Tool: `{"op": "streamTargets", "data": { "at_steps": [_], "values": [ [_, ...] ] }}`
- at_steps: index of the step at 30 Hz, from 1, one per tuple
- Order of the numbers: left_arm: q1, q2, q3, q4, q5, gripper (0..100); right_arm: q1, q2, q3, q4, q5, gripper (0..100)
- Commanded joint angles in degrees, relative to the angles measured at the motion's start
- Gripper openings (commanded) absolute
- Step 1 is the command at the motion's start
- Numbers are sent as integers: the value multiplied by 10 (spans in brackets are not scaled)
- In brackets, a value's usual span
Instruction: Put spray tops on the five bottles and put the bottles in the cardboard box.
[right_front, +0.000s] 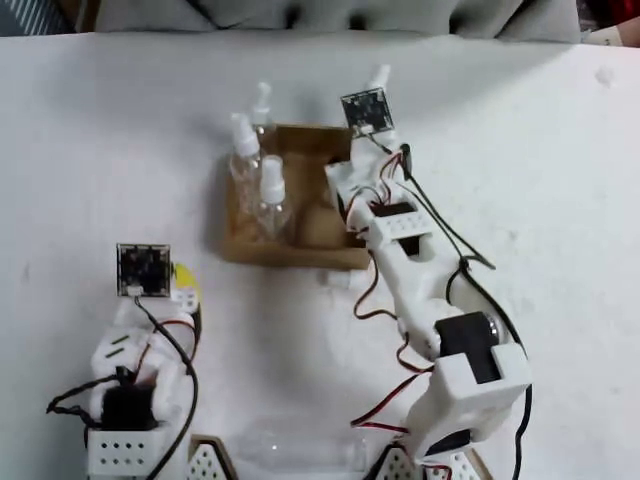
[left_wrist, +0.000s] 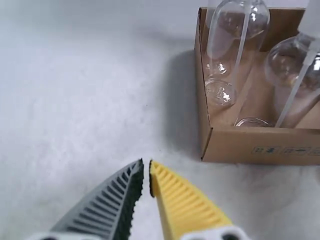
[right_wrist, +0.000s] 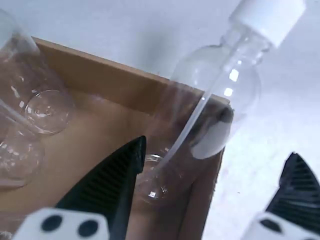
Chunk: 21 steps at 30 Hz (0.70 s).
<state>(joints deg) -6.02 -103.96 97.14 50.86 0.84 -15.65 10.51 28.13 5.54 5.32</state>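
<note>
Right gripper (right_wrist: 217, 150) fingers spread wide around capped bottle (right_wrist: 220, 85), probably to leave it in cardboard box (right_wrist: 100, 75); left gripper (left_wrist: 146, 167) clenched empty, parked aside.

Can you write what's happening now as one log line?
left gripper: shut, over table beside cardboard box | right gripper: open, around spray-topped bottle at box corner | other spray-topped bottles: in box

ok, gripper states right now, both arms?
Left gripper: shut, holding nothing.
Right gripper: open, one finger on each side of a bottle with its spray top on, at a corner of the box.
</note>
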Motion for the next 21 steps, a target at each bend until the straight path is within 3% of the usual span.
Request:
{"op": "streamTargets", "data": {
  "at_steps": [1,21],
  "values": [
    [-5,-7,-1,-22,-6,20,-5,-34,-2,0,-6,358],
    [-5,-7,-1,-20,-6,20,-7,-95,44,-2,-5,358]
  ]
}}
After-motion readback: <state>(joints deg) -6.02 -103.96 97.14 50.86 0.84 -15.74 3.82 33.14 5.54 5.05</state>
